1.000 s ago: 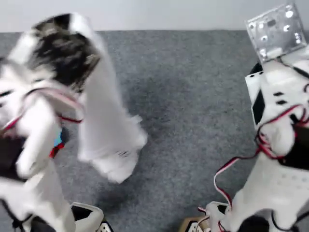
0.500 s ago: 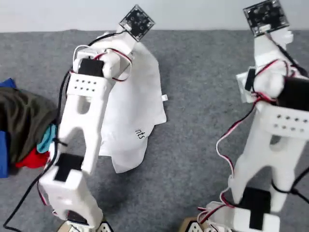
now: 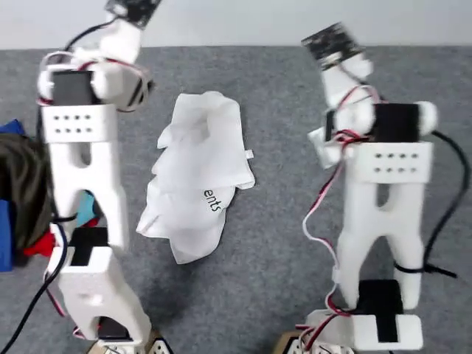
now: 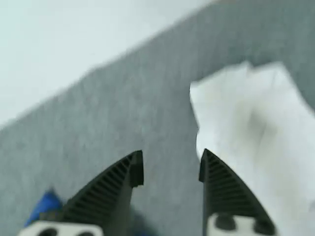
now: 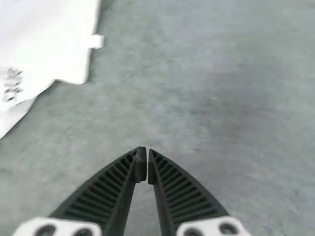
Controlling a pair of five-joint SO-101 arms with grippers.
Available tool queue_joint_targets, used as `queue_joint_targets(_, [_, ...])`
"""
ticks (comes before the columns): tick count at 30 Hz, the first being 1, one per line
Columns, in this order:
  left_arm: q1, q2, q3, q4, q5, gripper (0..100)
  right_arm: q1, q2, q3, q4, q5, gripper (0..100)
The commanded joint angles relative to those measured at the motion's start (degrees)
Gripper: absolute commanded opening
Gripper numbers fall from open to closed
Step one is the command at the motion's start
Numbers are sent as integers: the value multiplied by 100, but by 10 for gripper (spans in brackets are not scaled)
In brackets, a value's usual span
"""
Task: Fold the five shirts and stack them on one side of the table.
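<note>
A crumpled white shirt (image 3: 195, 175) with dark print lies on the grey table between the two arms. In the left wrist view its edge (image 4: 256, 123) sits just beyond my left gripper (image 4: 170, 169), which is open and holds nothing. My right gripper (image 5: 143, 164) is shut and empty above bare grey surface, with the white shirt (image 5: 44, 44) off to one side and a small tag (image 5: 96, 41) at its edge. A heap of other shirts (image 3: 22, 192), dark olive, blue, red and teal, lies at the table's left edge.
The left arm (image 3: 81, 184) stands between the heap and the white shirt. The right arm (image 3: 380, 192) stands right of the shirt. Bare grey table (image 3: 284, 206) lies between shirt and right arm. A pale wall (image 3: 236, 18) runs along the far edge.
The left arm has let go of the white shirt and moved down and back toward me; the shirt now lies loose on the table. The right arm has swung left toward the middle.
</note>
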Motion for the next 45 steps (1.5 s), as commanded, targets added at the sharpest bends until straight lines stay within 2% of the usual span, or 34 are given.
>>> queue_joint_targets(1, [-598,-79,-242,571,-158,188,-646,13,457,224,-44,9])
queue_joint_targets(6, [-1925,-62,-189,738,-141,188,-1780,40,1451,189,-378,20])
queue_joint_targets(9, [-2699,-18,-154,738,-141,188,-2466,163,1811,180,-862,84])
queue_joint_targets(12, [-3226,-18,101,730,-149,188,-3011,602,1855,180,-1538,141])
queue_joint_targets(15, [-3560,-26,479,721,-158,188,-3538,1191,1705,101,-1916,148])
queue_joint_targets(22, [-3974,-26,945,695,-167,188,-4664,2607,352,154,-2453,148])
queue_joint_targets(31, [-4123,-44,919,571,-167,188,-5622,3521,-501,163,-2453,147])
queue_joint_targets(40, [-4202,-70,936,589,-167,188,-5499,4215,-536,40,-2426,147])
queue_joint_targets(45, [-4211,-70,936,598,-167,188,-5323,4347,-536,-22,-2066,147])
